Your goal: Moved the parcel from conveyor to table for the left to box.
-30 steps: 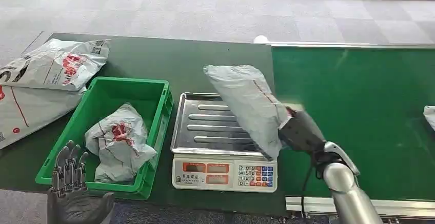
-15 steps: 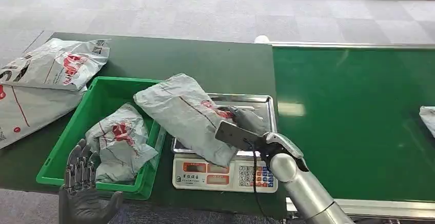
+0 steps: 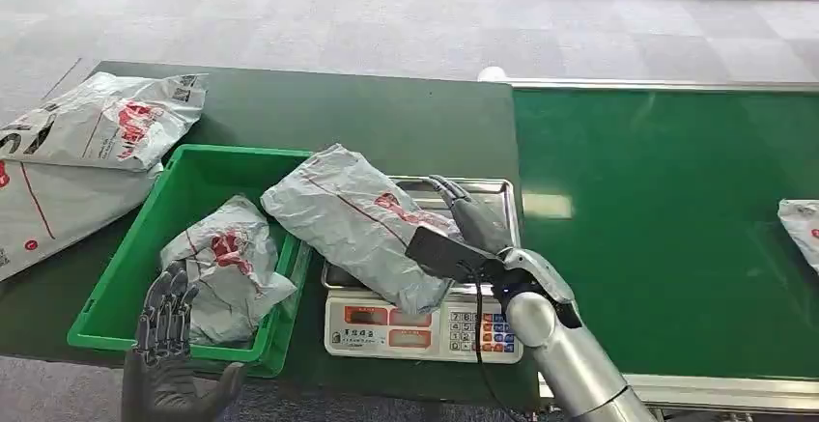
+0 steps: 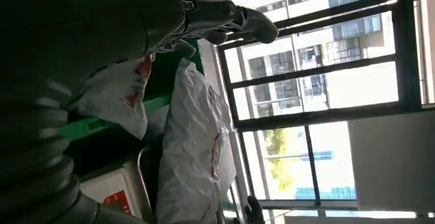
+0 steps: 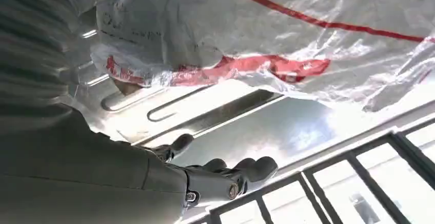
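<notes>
A grey parcel (image 3: pixel 357 219) with red print lies tilted over the left part of the scale's steel tray (image 3: pixel 483 190), its far end leaning on the right rim of the green box (image 3: pixel 241 166). My right hand (image 3: pixel 462 231) stands right beside it over the tray with its fingers (image 5: pixel 241 172) stretched out and nothing in them. Beside those fingers, the parcel (image 5: pixel 287 39) rests on the tray. At the box's near edge my left hand (image 3: pixel 166 345) is held open with fingers (image 4: pixel 231 21) spread. From there the parcel (image 4: pixel 195 147) lies tilted past the box rim (image 4: pixel 102 126).
Another crumpled parcel (image 3: pixel 224 267) lies inside the green box. Two flat parcels (image 3: pixel 106 118) lie on the table's far left. The scale's keypad front (image 3: pixel 425 327) faces me. The green conveyor belt (image 3: pixel 666 219) runs along the right and carries one more parcel (image 3: pixel 802 231) at its edge.
My right hand swung the parcel left from the conveyor side onto the scale tray and box rim, then spread its fingers off it. My left hand crept up toward the box.
</notes>
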